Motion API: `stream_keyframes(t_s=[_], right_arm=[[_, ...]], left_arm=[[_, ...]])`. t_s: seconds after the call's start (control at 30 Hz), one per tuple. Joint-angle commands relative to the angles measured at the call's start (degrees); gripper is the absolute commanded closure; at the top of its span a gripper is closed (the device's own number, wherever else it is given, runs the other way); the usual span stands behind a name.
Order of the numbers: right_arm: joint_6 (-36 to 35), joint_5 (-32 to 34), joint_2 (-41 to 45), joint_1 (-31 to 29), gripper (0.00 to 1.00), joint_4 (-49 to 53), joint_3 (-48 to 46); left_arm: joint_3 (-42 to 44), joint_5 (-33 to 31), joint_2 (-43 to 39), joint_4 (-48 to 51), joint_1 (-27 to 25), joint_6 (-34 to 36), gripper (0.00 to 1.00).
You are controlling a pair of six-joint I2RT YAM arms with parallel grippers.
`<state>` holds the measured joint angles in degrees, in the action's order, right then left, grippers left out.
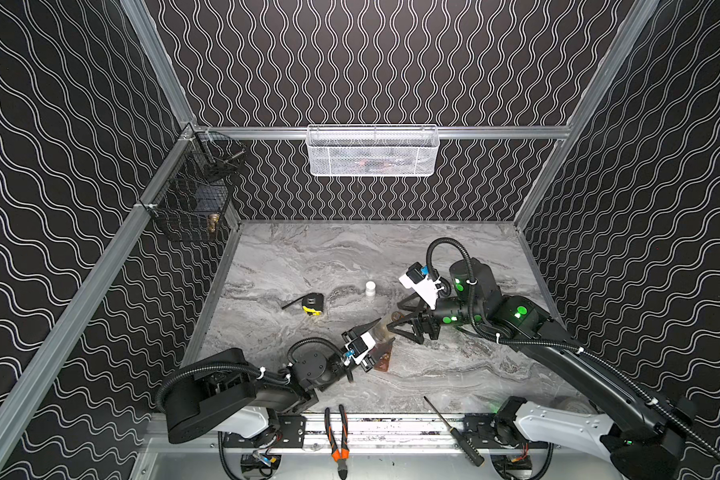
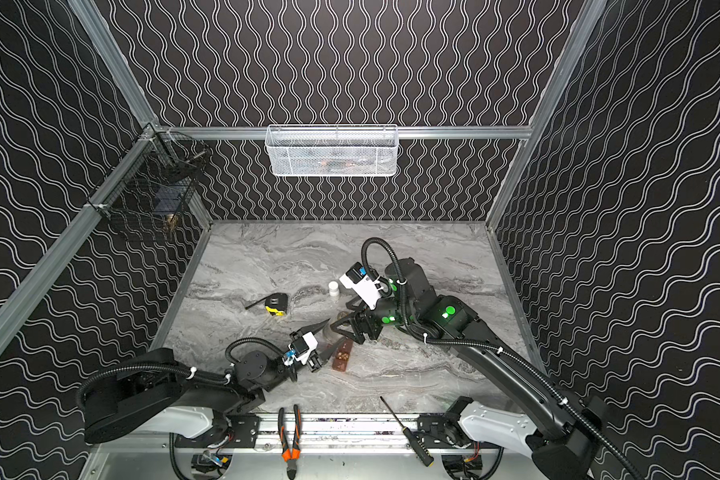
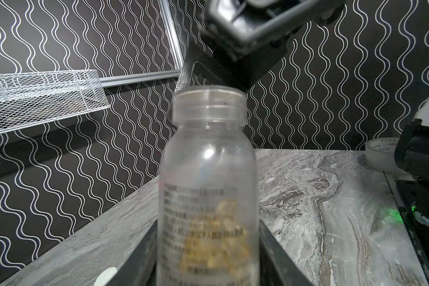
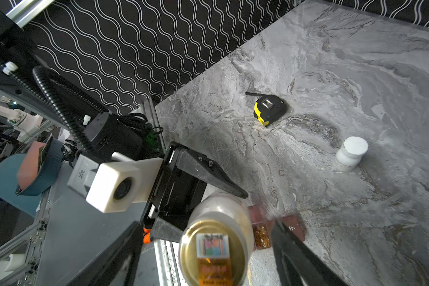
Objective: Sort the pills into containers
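The left gripper (image 1: 382, 332) has its jaws pinching the clear pill bottle (image 3: 208, 173) by the body. A separate small white bottle (image 1: 370, 289) stands on the counter (image 1: 454, 374) at about 12 o'clock from the bottle, well apart. The right gripper (image 1: 393, 318) faces the bottle's closed lid from 2 o'clock, jaws spread to either side and apparently not touching it. The containers (image 2: 344, 355) lie on the counter just at 6 o'clock from the bottle. One compartment already shows amber pills (image 4: 260, 236).

The step looks like taking the lid off the bottle. To do it well:
- Grip the bottle firmly.
- Close the right jaws on the lid.
- Loosen it slowly so that no capsules roll out.
- Move the right jaws clear of the mouth once the lid is off.
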<state>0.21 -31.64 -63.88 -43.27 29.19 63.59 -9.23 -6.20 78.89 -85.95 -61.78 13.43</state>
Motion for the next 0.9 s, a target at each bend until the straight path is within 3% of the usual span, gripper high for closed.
stream_keyframes(t_s=[0.0,0.77,0.87], right_arm=[[-0.9,-3.2,0.4,-0.3,0.2,-0.7,0.2],[-2.6,-6.5,8.1,-1.3,0.29,7.0,-4.7],[-2.9,-4.6,8.1,-1.3,0.27,7.9,-4.0]], left_arm=[[-0.4,-0.3,0.0,-2.2,0.1,-0.9,1.0],[-1.0,0.3,0.5,-1.2,1.7,-2.1,1.0],[-0.9,0.6,0.4,-1.3,1.7,-2.2,1.0]])
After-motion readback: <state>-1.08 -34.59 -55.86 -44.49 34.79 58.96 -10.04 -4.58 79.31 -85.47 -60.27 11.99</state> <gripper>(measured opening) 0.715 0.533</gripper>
